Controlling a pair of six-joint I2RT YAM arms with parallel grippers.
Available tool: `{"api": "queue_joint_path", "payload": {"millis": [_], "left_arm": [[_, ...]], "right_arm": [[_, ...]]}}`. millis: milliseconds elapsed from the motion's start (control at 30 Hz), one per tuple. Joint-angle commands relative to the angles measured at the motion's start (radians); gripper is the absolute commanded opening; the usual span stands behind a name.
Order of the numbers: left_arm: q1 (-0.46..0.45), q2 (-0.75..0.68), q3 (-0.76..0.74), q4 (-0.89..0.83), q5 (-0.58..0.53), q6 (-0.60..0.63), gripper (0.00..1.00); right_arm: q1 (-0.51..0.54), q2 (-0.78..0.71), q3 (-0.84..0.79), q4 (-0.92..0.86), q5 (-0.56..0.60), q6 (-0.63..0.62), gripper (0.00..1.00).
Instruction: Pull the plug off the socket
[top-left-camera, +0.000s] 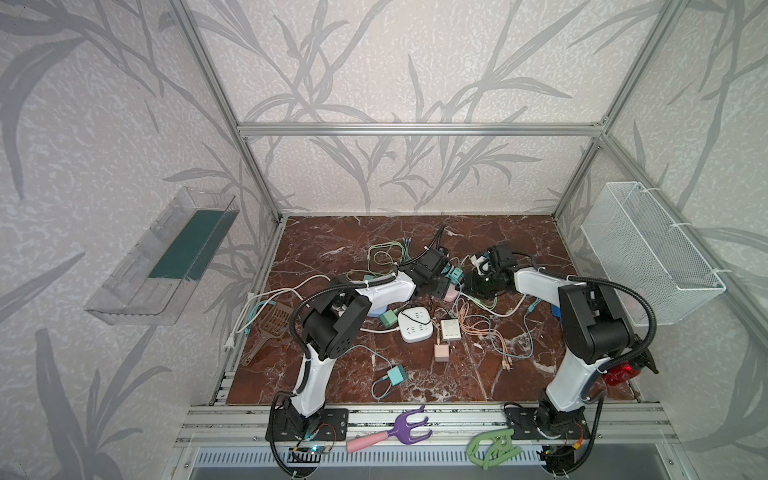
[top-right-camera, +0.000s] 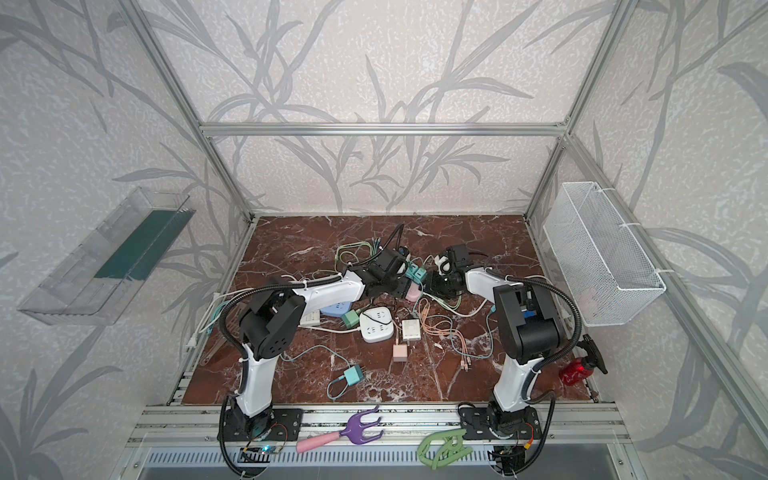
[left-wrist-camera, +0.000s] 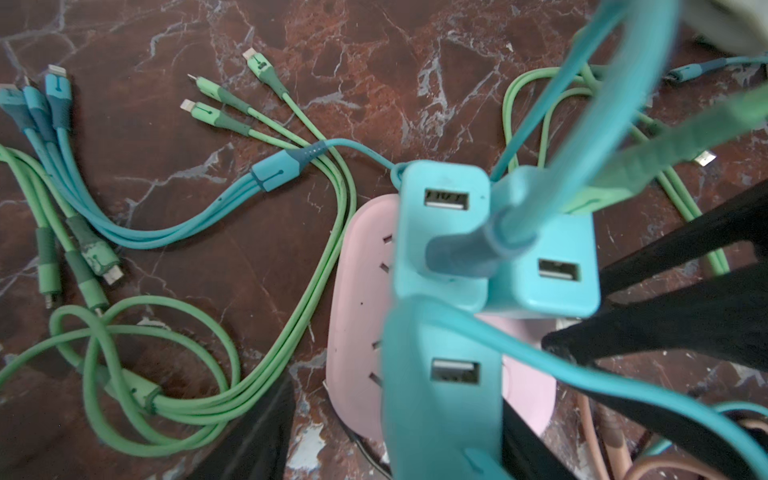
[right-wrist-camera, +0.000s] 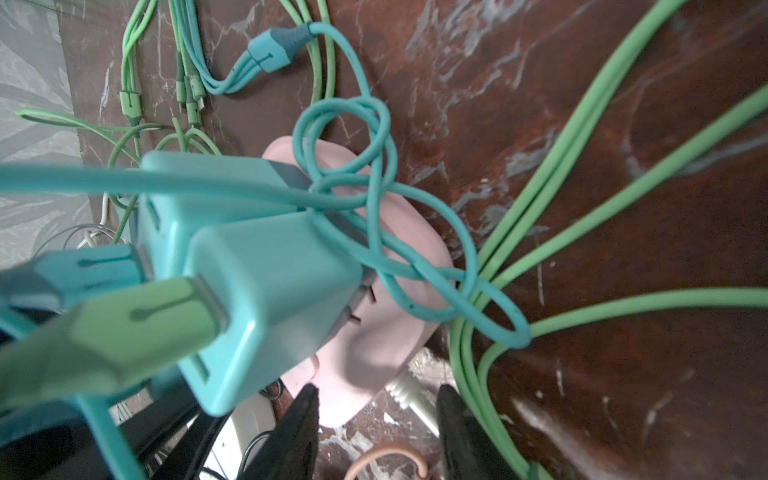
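Note:
A pink socket (top-left-camera: 451, 294) (left-wrist-camera: 365, 311) lies flat on the marble table mid-back, with three teal USB plugs (top-left-camera: 455, 273) standing in it. In the left wrist view the nearest teal plug (left-wrist-camera: 444, 407) sits between my left gripper's (left-wrist-camera: 386, 440) fingers. One finger (left-wrist-camera: 523, 449) lies against its side; the other (left-wrist-camera: 249, 436) stands apart, so the gripper is open around it. My right gripper (right-wrist-camera: 380, 390) is partly closed over the socket's (right-wrist-camera: 386, 353) near corner, where the white cord (right-wrist-camera: 411, 395) leaves. One finger (right-wrist-camera: 303, 415) touches the pink edge.
Teal and green cables (left-wrist-camera: 257, 266) loop around the socket. Nearer the front lie a white power strip (top-left-camera: 415, 325), a white adapter (top-left-camera: 450, 329), a pink charger (top-left-camera: 441, 352) and a teal charger (top-left-camera: 395, 375). A wire basket (top-left-camera: 652, 253) hangs at the right and a clear tray (top-left-camera: 166, 257) at the left.

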Motion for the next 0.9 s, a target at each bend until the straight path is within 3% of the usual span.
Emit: {"api": "queue_joint_path", "payload": {"millis": [0,600,867], "left_arm": [[-0.006,0.018,0.016,0.025,0.008,0.01,0.64],[-0.012,0.019,0.013,0.064,0.038,0.01,0.29],[-0.016,-0.004,0.003,0.076,0.039,0.011,0.23]], "right_arm": [[0.008,0.022,0.022,-0.003,-0.003,-0.001,0.47],[0.017,0.048,0.039,-0.011,0.008,-0.001,0.47],[0.017,0.054,0.045,-0.042,0.046,-0.007,0.47]]}}
